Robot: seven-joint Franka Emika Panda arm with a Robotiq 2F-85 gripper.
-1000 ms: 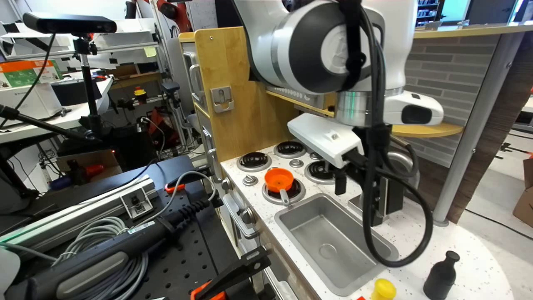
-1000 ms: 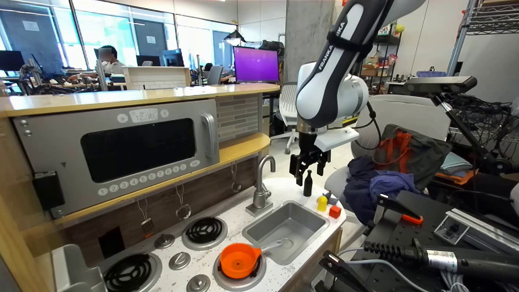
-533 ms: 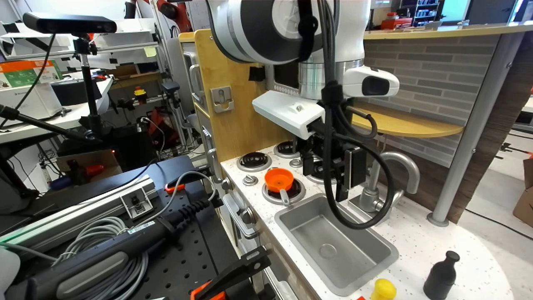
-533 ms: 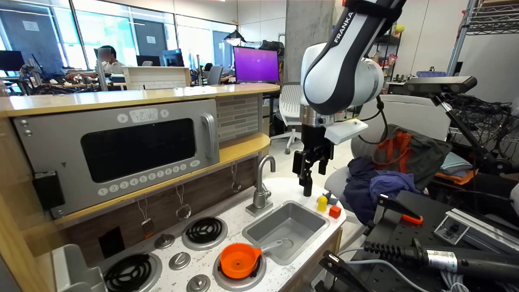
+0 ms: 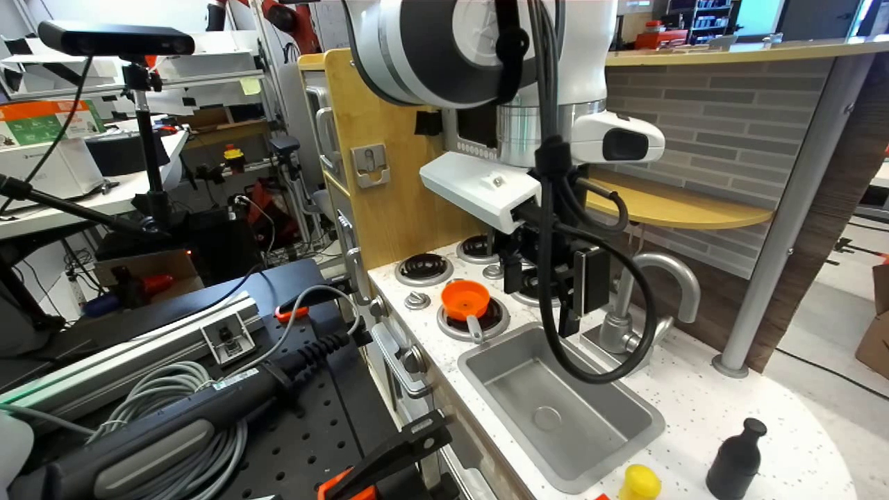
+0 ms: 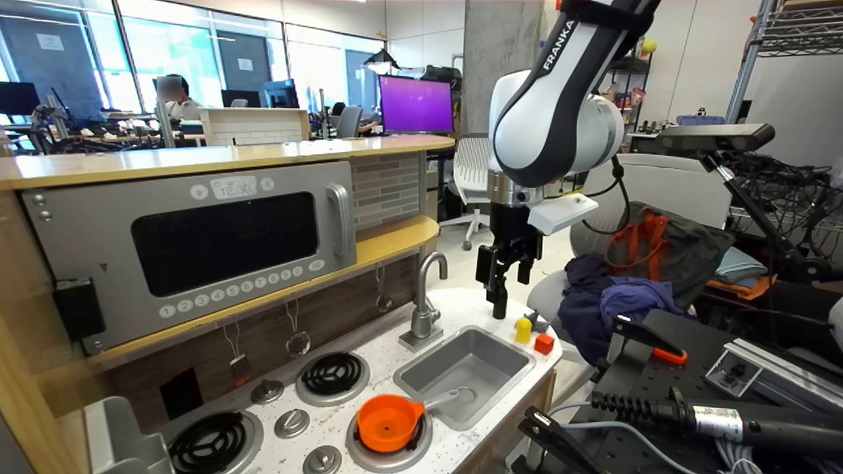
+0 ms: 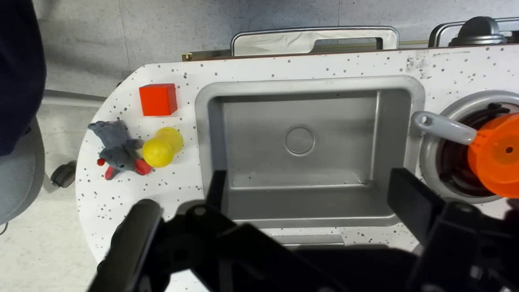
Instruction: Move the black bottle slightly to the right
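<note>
The small black bottle point(image 5: 736, 460) stands upright on the white counter at the lower right in an exterior view. In an exterior view its lower part point(image 6: 500, 308) shows just below a gripper finger, which covers its neck from that angle. The bottle is partly in view at the lower left of the wrist view. My gripper point(image 5: 542, 305) hangs above the counter near the faucet and sink, well apart from the bottle. It also shows in an exterior view point(image 6: 510, 283). In the wrist view the fingers point(image 7: 308, 180) are wide apart over the sink with nothing between them.
A faucet point(image 6: 428, 303) stands behind the sink point(image 7: 300, 221). A yellow object point(image 7: 160, 150), a red block point(image 7: 158, 99) and a grey plush toy point(image 7: 117, 150) sit at the counter's rounded end. An orange pan point(image 6: 388, 424) rests on a burner. A shelf point(image 5: 680, 201) juts out behind the arm.
From one second to half a second ago, the arm and gripper shifted left and away from the bottle in an exterior view. Since then they are almost still. The bottle has not moved.
</note>
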